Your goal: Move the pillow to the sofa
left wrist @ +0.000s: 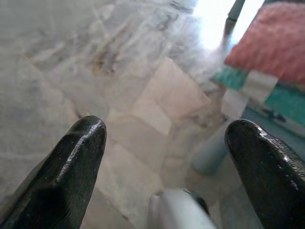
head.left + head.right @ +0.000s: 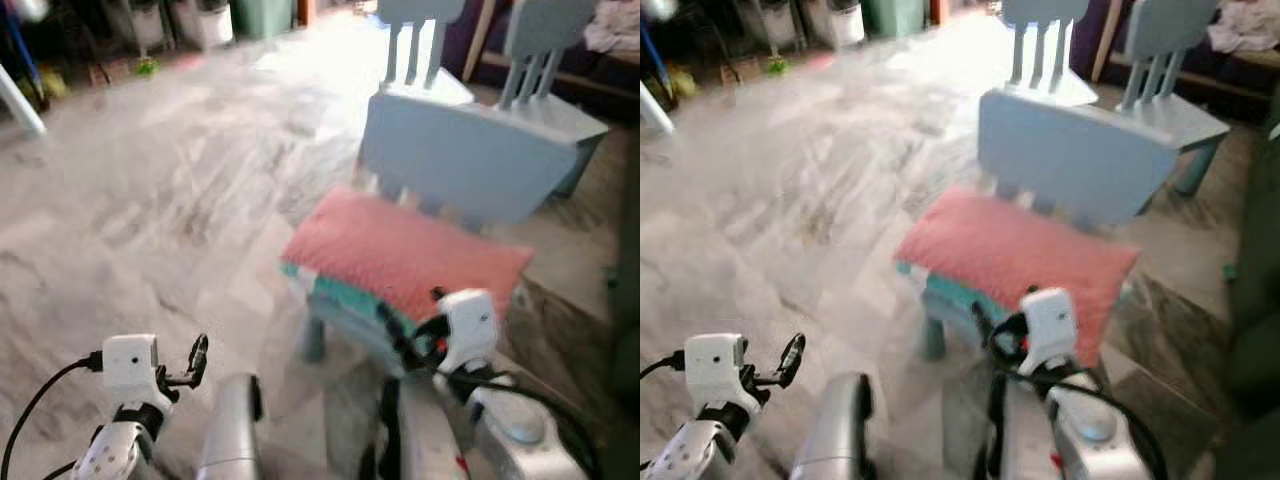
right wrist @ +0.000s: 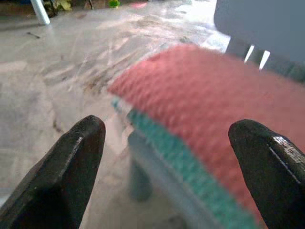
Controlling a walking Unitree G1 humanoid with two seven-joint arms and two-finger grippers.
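Note:
A pink pillow with a teal side lies flat on the seat of a small light-blue chair straight ahead. My right gripper is open just in front of the pillow's near edge, at about its height, with nothing between the fingers. My left gripper is open too, low at the left over bare floor, with the pillow off to its far side. In the head views the left gripper sits at the lower left and the right gripper reaches the chair's front.
A second light-blue chair stands behind the first. Dark green furniture runs along the right edge. Grey marble floor spreads out to the left. Bins and a white pole are at the far back left.

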